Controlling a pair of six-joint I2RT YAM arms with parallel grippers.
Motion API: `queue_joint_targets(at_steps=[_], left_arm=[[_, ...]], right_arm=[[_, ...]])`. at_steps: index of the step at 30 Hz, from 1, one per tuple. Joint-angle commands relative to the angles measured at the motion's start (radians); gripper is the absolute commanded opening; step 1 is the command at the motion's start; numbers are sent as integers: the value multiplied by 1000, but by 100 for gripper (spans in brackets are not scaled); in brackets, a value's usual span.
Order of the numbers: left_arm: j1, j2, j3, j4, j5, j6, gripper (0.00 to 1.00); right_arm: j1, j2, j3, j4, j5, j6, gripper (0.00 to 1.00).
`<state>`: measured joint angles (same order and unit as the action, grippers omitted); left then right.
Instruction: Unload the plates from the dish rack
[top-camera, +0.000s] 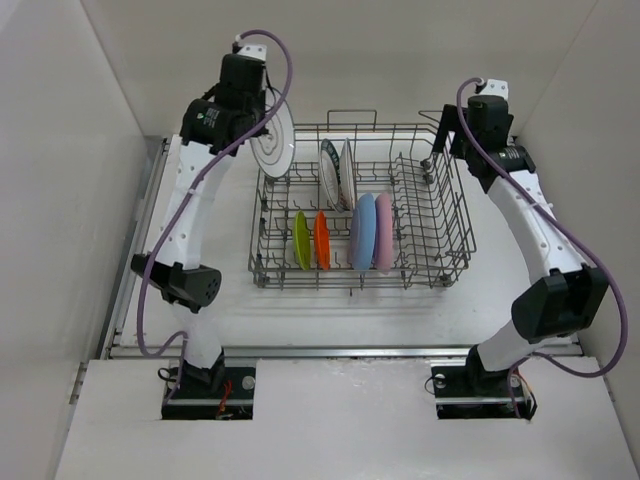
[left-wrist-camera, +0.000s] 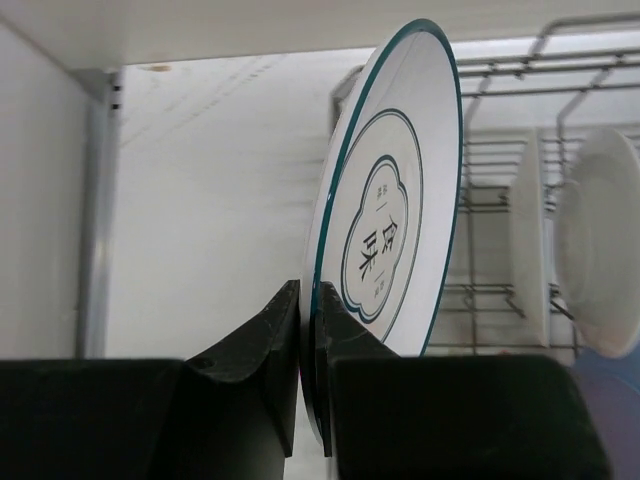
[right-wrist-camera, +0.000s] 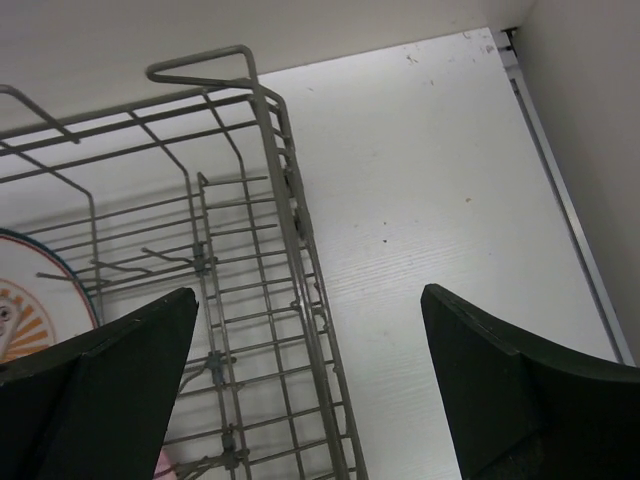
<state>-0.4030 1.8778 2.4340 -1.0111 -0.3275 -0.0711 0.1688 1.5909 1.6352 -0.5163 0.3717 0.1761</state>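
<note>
White plate (left-wrist-camera: 395, 200), rim pinched between left fingers (left-wrist-camera: 250, 370)

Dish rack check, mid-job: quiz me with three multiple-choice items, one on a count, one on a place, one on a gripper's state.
1. How many plates stand in the dish rack? A six; B four; C seven.
2. Where is the teal-rimmed white plate? A in the rack's front row; B in the left gripper, up at the rack's far left corner; C in the rack's back row.
3. The right gripper is: A shut on a plate; B shut on a rack wire; C open.

1 A: lime green, orange, light blue, pink, plus two white ones.
2 B: the fingers pinch its rim.
3 C: its fingers stand wide apart, gripping nothing.
</note>
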Motion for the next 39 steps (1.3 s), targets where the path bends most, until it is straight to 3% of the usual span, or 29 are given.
queue_joint_targets(at_steps=[1, 5, 10, 13, 17, 25, 31, 36, 39], left_arm=[[111, -121, -10, 57, -130, 42, 0], [196, -144, -122, 91, -59, 74, 0], [280, -134, -283, 144, 22, 91, 0], [334, -97, -306, 160, 99, 56, 0], [456, -56, -335, 170, 261, -1, 0], [651, 12, -633, 316, 595, -25, 0], [765, 173, -675, 292, 856, 19, 0], [785, 285, -598, 192, 887, 59, 20], [785, 317, -576, 183, 861, 71, 25]], right_arm=[[27, -91, 11, 51, -59, -13, 100], [75, -138, -9, 94, -227, -4, 100], [139, -163, -18, 147, -335, -4, 98], [175, -151, -6, 133, -361, -4, 98], [210, -128, 17, 122, -399, -4, 98], [221, -66, 37, 157, -491, 34, 98], [221, -34, 12, 222, -609, 121, 98], [221, -25, -40, 252, -622, 180, 98], [221, -6, -52, 252, -643, 206, 98]])
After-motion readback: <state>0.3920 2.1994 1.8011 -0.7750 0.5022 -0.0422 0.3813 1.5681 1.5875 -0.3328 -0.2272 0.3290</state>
